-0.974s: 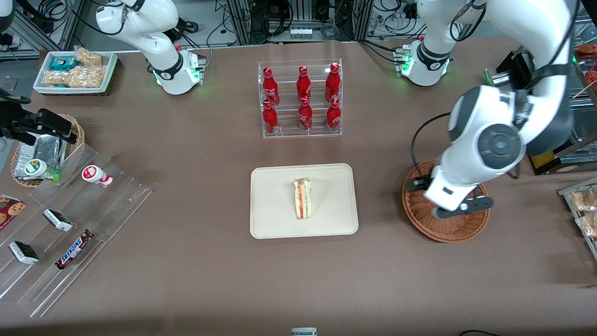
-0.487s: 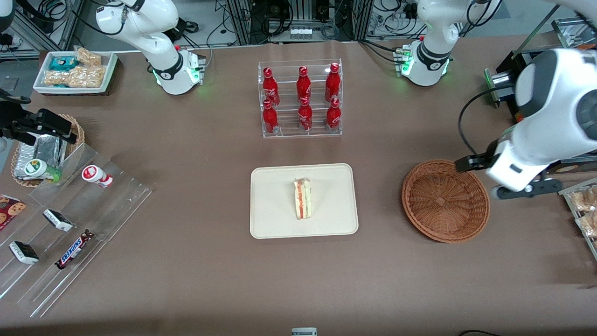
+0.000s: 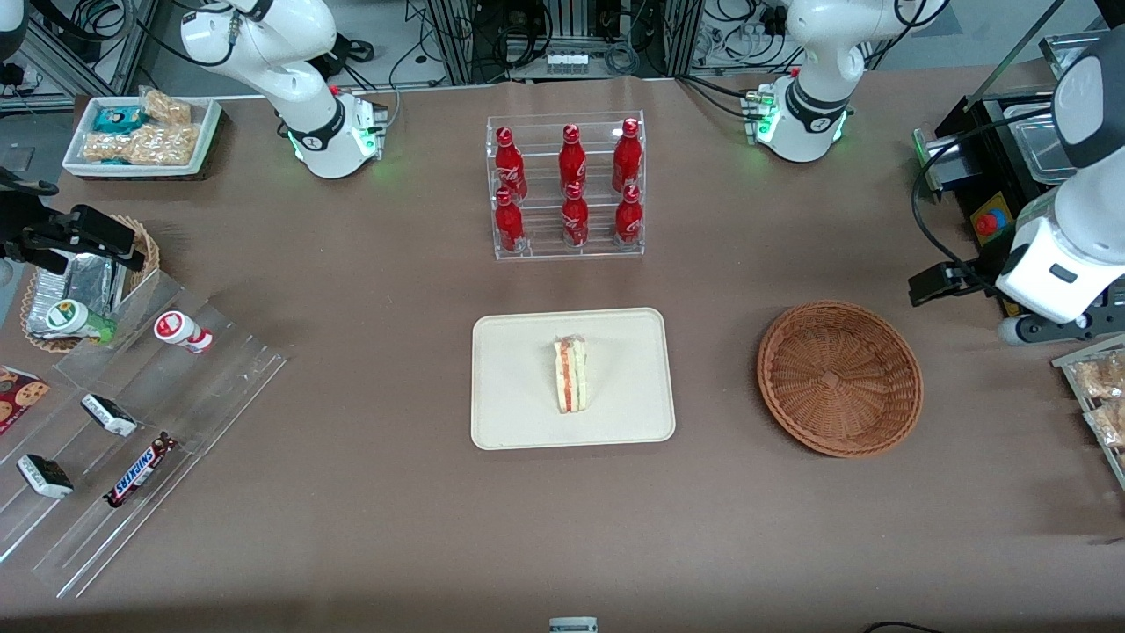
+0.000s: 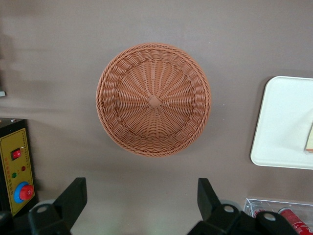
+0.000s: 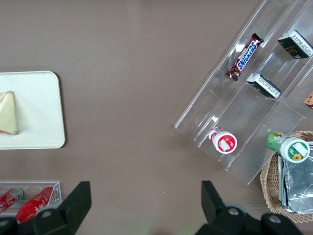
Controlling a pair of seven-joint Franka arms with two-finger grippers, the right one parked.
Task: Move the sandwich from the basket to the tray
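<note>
The sandwich (image 3: 570, 374) stands on its edge near the middle of the cream tray (image 3: 518, 352), red filling stripe showing. Toward the working arm's end of the table, the round wicker basket (image 3: 839, 378) holds nothing. My gripper (image 3: 1046, 327) hangs high, off to the side of the basket toward the working arm's end. In the left wrist view the gripper (image 4: 141, 196) is open with only bare table between its fingers. That view also shows the basket (image 4: 154, 100), a corner of the tray (image 4: 283, 122) and a sliver of the sandwich (image 4: 310, 139).
A clear rack of red bottles (image 3: 567, 185) stands farther from the camera than the tray. A black control box with a red button (image 3: 989, 220) sits beside my gripper. Snack packets (image 3: 1103, 396) lie at the working arm's table edge. A clear stepped display (image 3: 132, 422) is at the parked arm's end.
My gripper has swung from over the basket up and away toward the working arm's end, uncovering the empty basket. The sandwich and tray have not moved.
</note>
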